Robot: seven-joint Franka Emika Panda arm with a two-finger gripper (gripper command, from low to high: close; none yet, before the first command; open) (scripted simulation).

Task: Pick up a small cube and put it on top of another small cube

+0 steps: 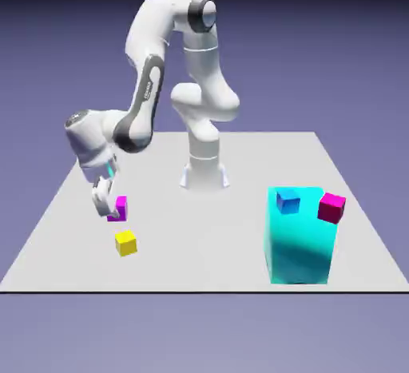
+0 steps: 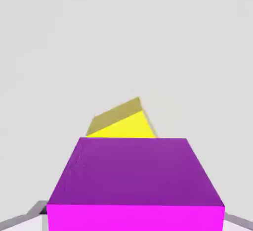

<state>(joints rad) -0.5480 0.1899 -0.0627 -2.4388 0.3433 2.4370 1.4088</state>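
Note:
The small magenta cube (image 1: 121,206) sits between the fingers of my gripper (image 1: 111,205), which is shut on it at the exterior view's left. It is at or just above the table; I cannot tell which. The small yellow cube (image 1: 125,243) rests on the table a short way nearer the camera, apart from the magenta one. In the hand view the magenta cube (image 2: 136,183) fills the lower part. The yellow cube (image 2: 123,124) shows just beyond it, turned at an angle. Only slivers of the grey fingertips (image 2: 30,214) show beside the magenta cube.
A big cyan block (image 1: 299,244) stands at the exterior view's right, with a small blue cube (image 1: 287,200) on top and a crimson-pink cube (image 1: 331,207) at its upper right corner. The robot's base (image 1: 204,173) stands at the table's far edge.

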